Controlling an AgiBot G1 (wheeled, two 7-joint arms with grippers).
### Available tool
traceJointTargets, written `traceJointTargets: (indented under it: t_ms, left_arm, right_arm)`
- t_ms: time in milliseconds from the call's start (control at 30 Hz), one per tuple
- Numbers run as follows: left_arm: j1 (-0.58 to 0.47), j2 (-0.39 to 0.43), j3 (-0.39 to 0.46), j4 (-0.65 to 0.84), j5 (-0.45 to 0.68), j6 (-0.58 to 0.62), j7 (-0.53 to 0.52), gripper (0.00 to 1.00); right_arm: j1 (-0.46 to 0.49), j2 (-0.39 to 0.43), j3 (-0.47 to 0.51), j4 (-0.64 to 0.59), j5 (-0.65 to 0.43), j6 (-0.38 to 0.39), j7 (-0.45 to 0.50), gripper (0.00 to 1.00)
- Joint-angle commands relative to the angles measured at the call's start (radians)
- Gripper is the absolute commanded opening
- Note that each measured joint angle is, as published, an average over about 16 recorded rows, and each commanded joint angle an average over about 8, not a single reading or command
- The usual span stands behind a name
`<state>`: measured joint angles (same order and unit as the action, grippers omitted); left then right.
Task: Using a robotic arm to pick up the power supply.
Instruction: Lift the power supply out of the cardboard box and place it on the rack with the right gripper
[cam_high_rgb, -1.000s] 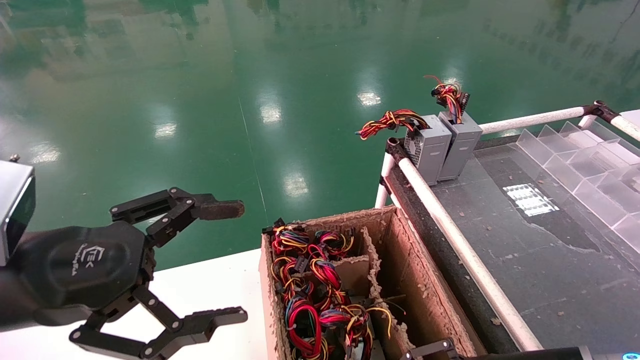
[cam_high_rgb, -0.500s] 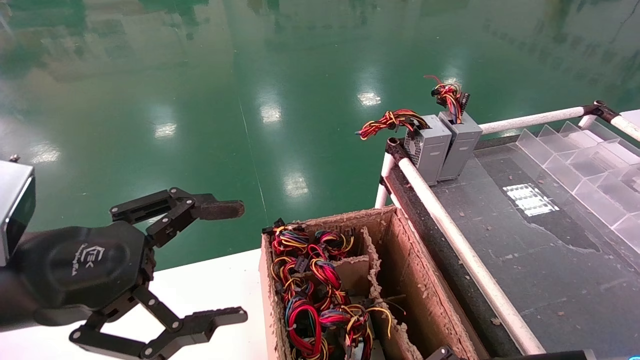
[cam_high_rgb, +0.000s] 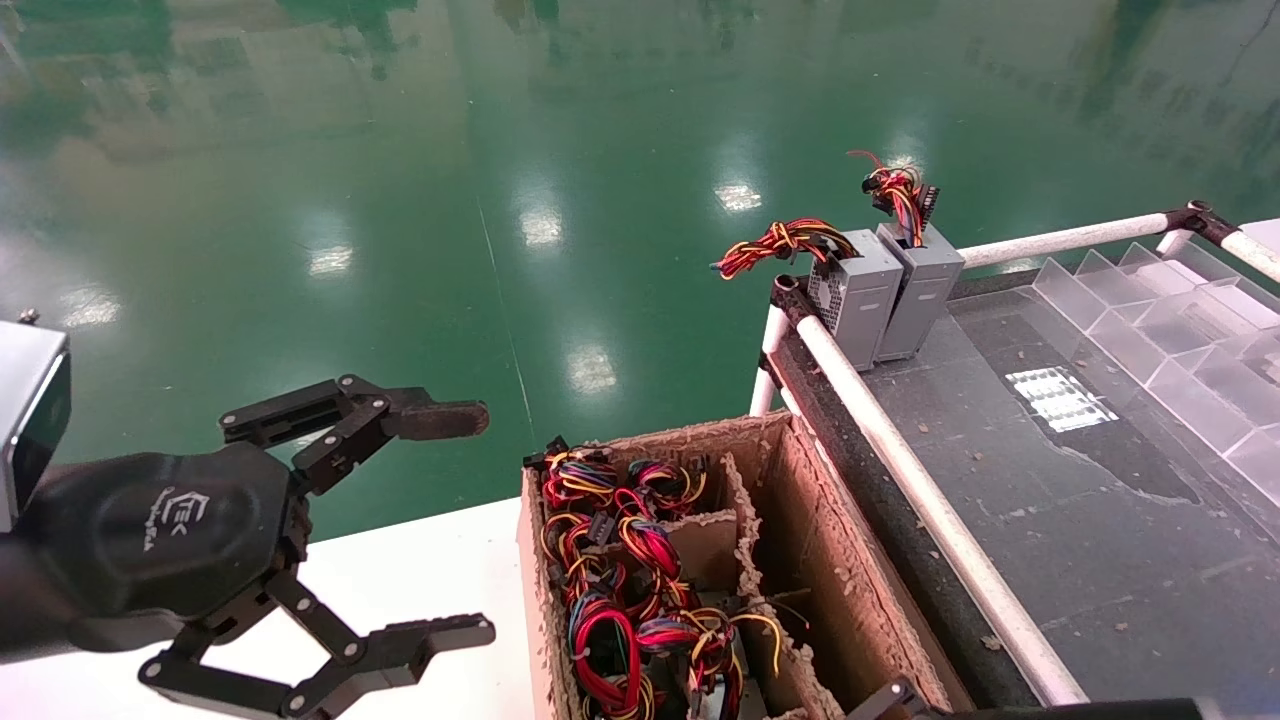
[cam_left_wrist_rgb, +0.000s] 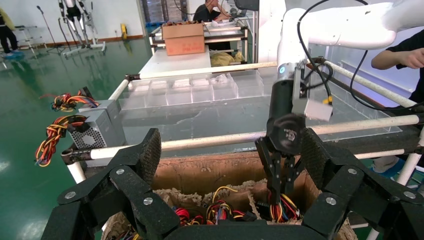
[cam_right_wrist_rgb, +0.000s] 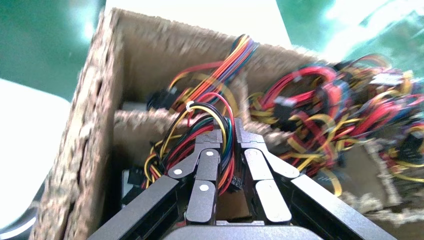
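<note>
— Green, glossy floor (cam_high_rgb: 500, 150) is seen all around. What is placed on it?

— A dark surface (cam_high_rgb: 1050, 500) railed with white pipes (cam_high_rgb: 900, 470) is seen on the right, and a white surface (cam_high_rgb: 430, 570) on the left. One cardboard box (cam_high_rgb: 850, 590), divided into compartments and filled with coloured wires, is set between them.

— What can be counted?

— Two grey boxes (cam_high_rgb: 885, 290) are stood upright, touching, at the dark surface's far corner. One row of clear dividers (cam_high_rgb: 1180, 340) is laid along it. Two tools are seen.

— How are they held?

— The left tool (cam_high_rgb: 487, 522) is spread wide above the white surface. The right tool (cam_right_wrist_rgb: 227, 137) is lowered into the box's near end, closed on the wire loop of the power supply (cam_right_wrist_rgb: 202, 117). Its body is largely hidden there.
</note>
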<state>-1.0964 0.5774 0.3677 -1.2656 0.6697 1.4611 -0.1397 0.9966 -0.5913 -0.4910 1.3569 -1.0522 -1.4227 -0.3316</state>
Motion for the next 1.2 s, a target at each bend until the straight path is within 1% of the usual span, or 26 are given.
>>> traceJointTargets:
  t_ms: [33,367,567,733,967,1067,1200]
  left_arm:
    - [0.000,0.000,0.000,0.000,0.000,0.000,0.000,1.00]
    - [0.000,0.000,0.000,0.000,0.000,0.000,0.000,1.00]
    - [0.000,0.000,0.000,0.000,0.000,0.000,0.000,1.00]
    - [0.000,0.000,0.000,0.000,0.000,0.000,0.000,1.00]
    - [0.000,0.000,0.000,0.000,0.000,0.000,0.000,1.00]
    - [0.000,0.000,0.000,0.000,0.000,0.000,0.000,1.00]
    - [0.000,0.000,0.000,0.000,0.000,0.000,0.000,1.00]
  right_arm:
    - [-0.006,0.006,0.010,0.000,0.025,0.001,0.005,0.00]
    - [-0.039,0.055,0.106,-0.003,0.231,0.025,0.028,0.00]
    - [-0.049,0.083,0.173,-0.008,0.330,0.072,0.028,0.00]
    - [-0.035,0.110,0.227,-0.017,0.396,0.117,0.043,0.00]
    - [0.017,0.136,0.280,-0.077,0.430,0.176,0.052,0.00]
    - [0.058,0.136,0.287,-0.137,0.426,0.191,0.060,0.00]
    - [0.136,0.124,0.275,-0.249,0.394,0.201,0.071,0.00]
